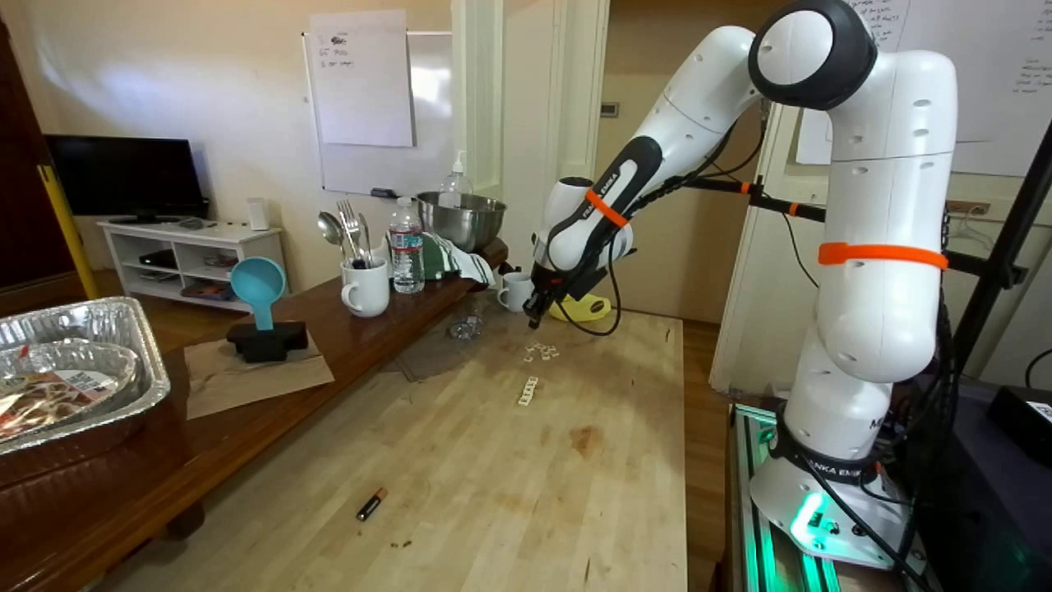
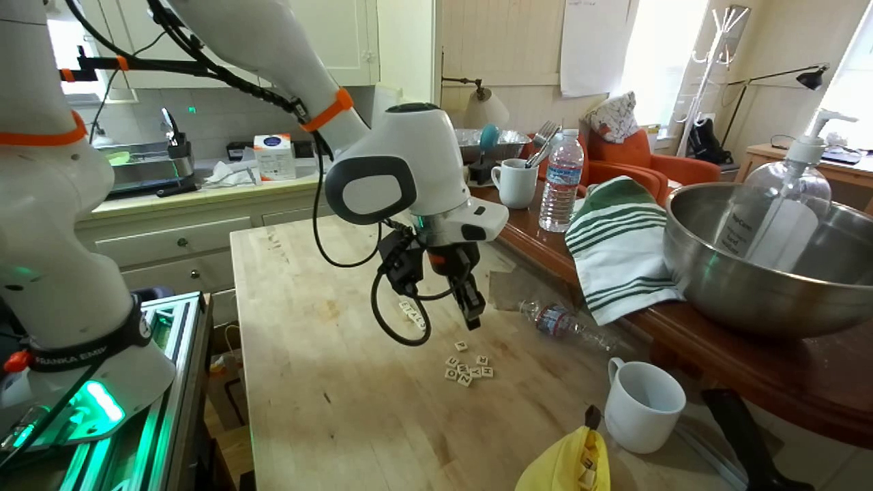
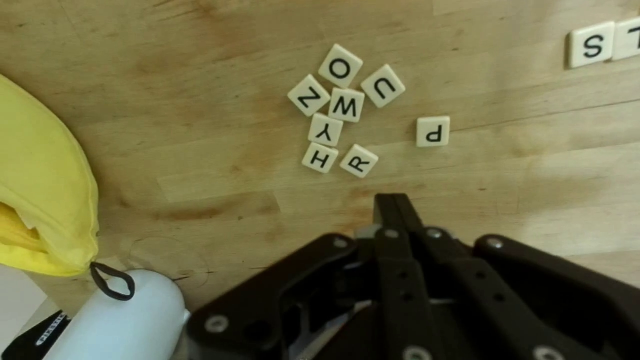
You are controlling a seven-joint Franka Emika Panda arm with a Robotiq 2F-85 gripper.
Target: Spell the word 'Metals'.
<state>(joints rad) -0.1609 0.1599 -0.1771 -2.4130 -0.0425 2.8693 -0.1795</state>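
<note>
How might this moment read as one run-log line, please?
Gripper: shut, empty, above table | Row: ends L, S; other letters unclear | Loose tiles: eight, P set apart

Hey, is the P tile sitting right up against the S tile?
No, the wrist view shows a wide gap between the P tile and the S tile.
</note>
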